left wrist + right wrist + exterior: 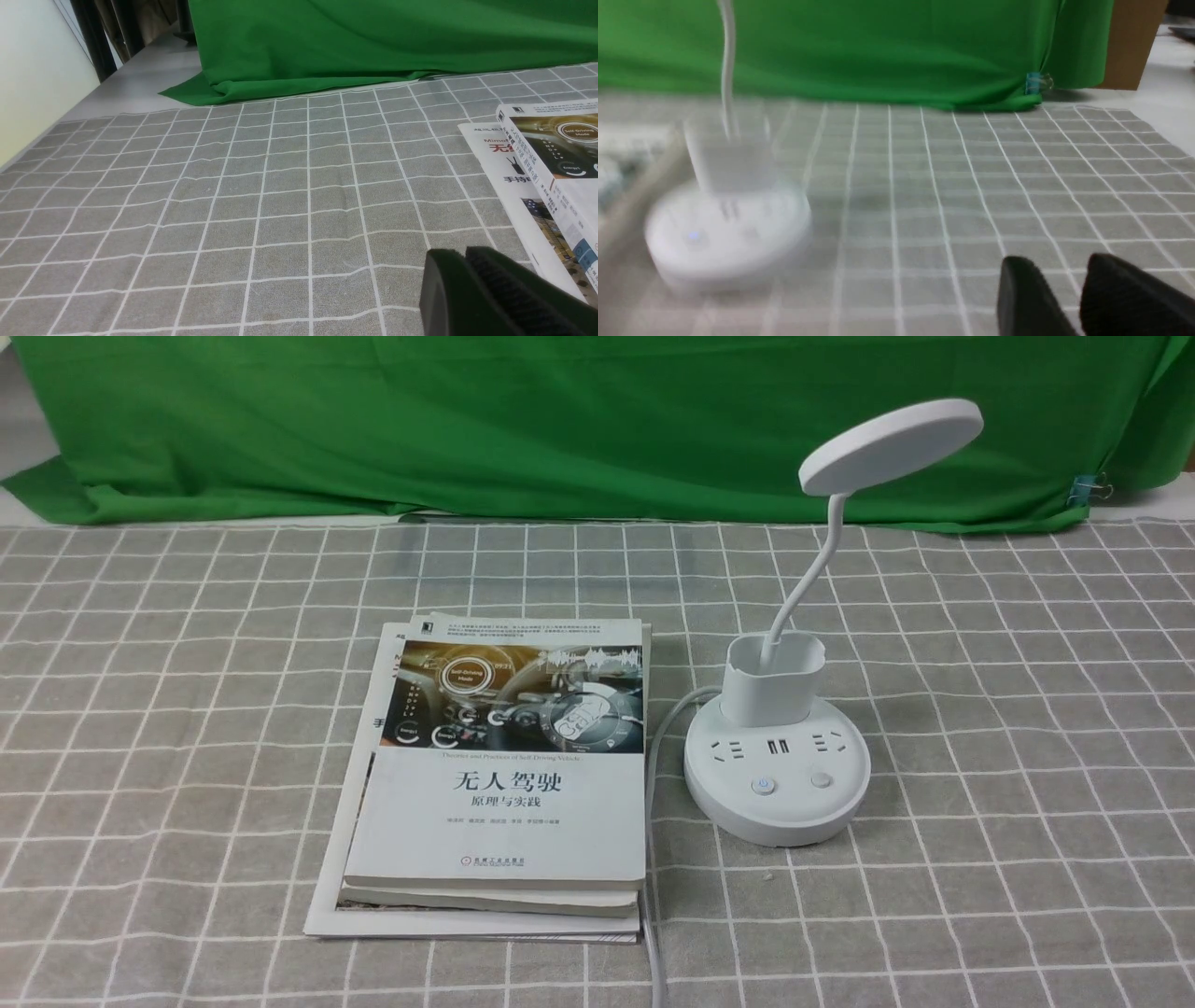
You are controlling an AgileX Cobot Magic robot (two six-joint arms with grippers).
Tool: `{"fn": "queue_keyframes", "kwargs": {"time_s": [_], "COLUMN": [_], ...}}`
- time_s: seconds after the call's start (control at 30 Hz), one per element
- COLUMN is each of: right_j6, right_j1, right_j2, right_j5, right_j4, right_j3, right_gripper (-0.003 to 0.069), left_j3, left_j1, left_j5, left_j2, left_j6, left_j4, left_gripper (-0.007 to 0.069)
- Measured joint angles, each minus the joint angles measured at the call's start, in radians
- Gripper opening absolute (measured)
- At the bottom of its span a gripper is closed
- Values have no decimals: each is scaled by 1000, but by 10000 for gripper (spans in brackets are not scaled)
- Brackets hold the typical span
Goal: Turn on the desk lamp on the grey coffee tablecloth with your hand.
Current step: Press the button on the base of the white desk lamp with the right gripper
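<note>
The white desk lamp [777,784] stands on the grey coffee tablecloth [1008,728], right of centre. Its disc head [892,443] is up on a bent neck above the pen holder [773,681]. The round base carries a left button [764,785] with a small blue light and a right button [821,779]. Neither gripper shows in the front view. In the right wrist view the lamp [728,228] is blurred, and my right gripper [1059,261] is open and empty, low over the cloth and apart from the lamp. My left gripper [460,252] is shut and empty over the cloth [261,210].
A stack of books [504,775] lies just left of the lamp; its corner shows in the left wrist view [551,154]. The lamp's white cable [653,784] runs between books and base toward the front edge. A green cloth backdrop [560,420] with a blue clip [1083,488] closes the back.
</note>
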Motion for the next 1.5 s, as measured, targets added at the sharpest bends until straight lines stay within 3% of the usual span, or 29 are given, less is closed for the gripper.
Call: {"fn": "queue_keyframes", "kwargs": {"time_s": [0.17,0.3,0.4,0.53,0.63,0.8,1.03,1.17,1.3,1.5], "right_j6": [260,328,343,210,91,12,-43,-52,-58,-60], "right_j1": [0,0,5,56,96,120,180,316,373,390], "right_j2": [0,0,2,142,341,746,1115,1356,1504,1702], "right_j5": [-150,-232,-199,26,255,619,650,619,592,583], "right_j4": [69,71,74,78,74,17,-4,-10,-10,-17], "right_j3": [0,0,-13,-199,-405,-647,-800,-938,-1038,-1159], "right_gripper": [242,235,180,48,34,34,34,34,34,34], "left_j3": [0,0,0,0,0,0,0,0,0,0], "left_j1": [0,0,0,0,0,0,0,0,0,0], "left_j5": [0,0,0,0,0,0,0,0,0,0], "left_j2": [0,0,0,0,0,0,0,0,0,0], "left_j6": [1,1,1,1,1,1,0,0,0,0], "left_j4": [0,0,0,0,0,0,0,0,0,0], "left_gripper": [19,19,19,19,19,19,19,19,19,19]}}
